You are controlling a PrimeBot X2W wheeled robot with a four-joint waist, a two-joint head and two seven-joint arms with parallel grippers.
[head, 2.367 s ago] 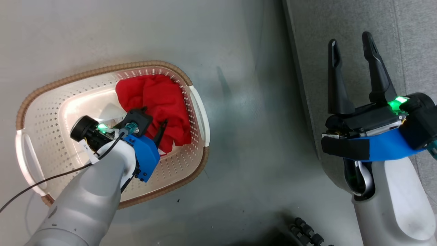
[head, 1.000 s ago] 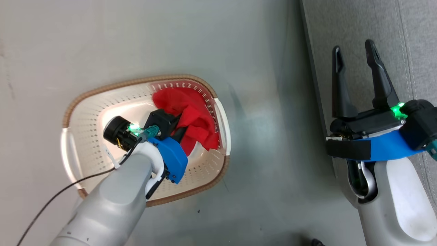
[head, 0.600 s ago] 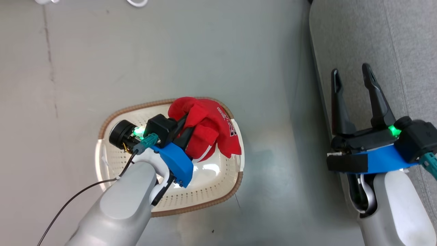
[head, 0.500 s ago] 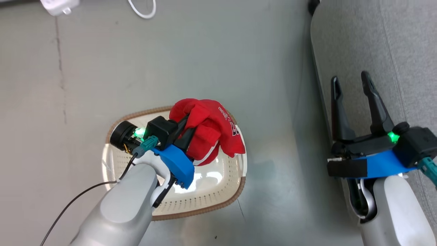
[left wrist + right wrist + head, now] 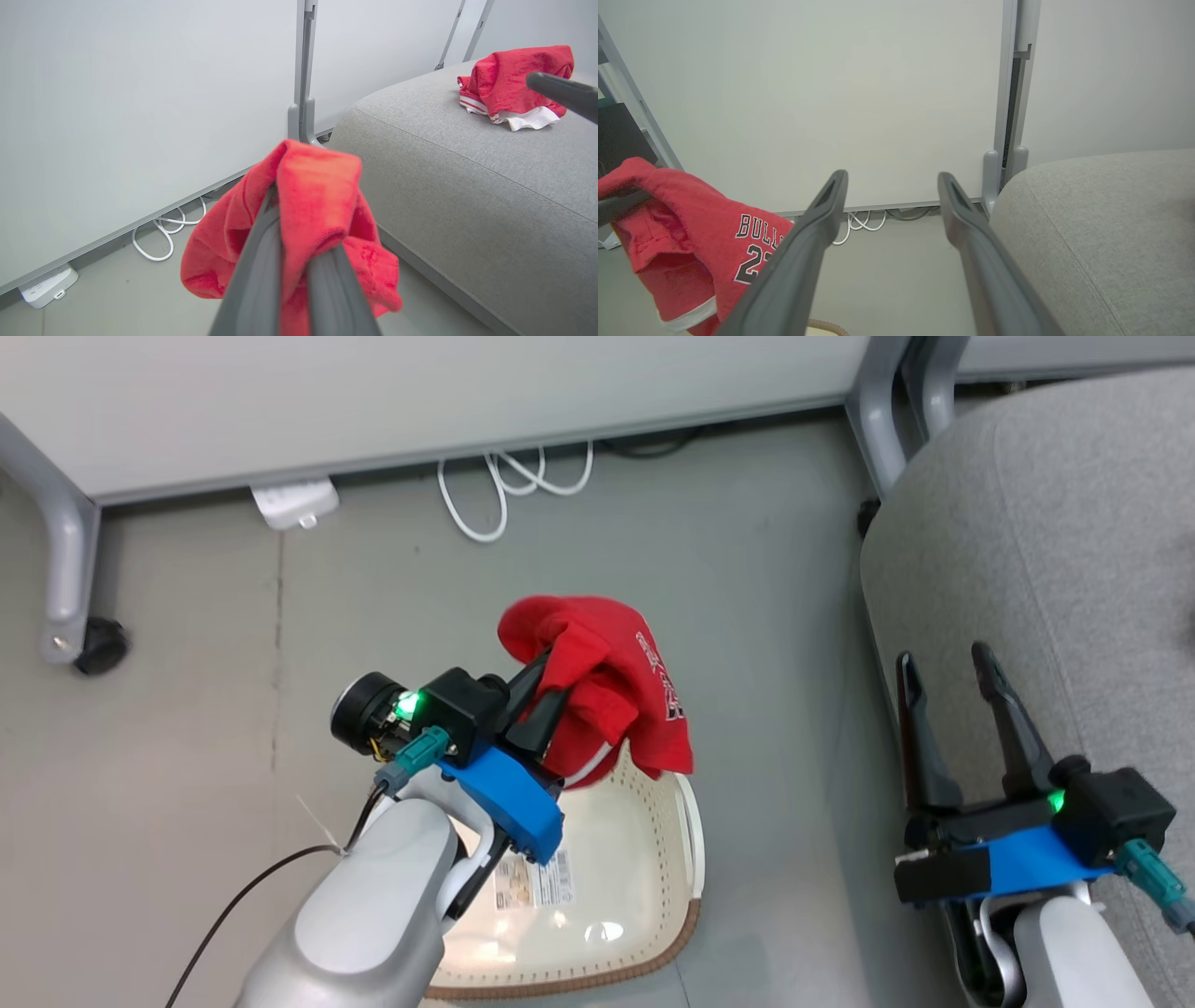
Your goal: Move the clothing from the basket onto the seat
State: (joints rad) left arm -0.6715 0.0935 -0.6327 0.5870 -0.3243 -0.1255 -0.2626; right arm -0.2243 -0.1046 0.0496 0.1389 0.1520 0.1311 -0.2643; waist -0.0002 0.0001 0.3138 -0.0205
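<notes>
Left gripper, mid-frame, is clamped tight on red clothing hanging above the basket; right gripper, lower right, gapes wide and empty over the grey seat.

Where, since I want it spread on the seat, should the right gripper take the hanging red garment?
Probably its white-striped hem, from the seat side: the left gripper pinches the garment up top, so the hem dangles below it.

Grey floor, white wall panel, white cables
</notes>
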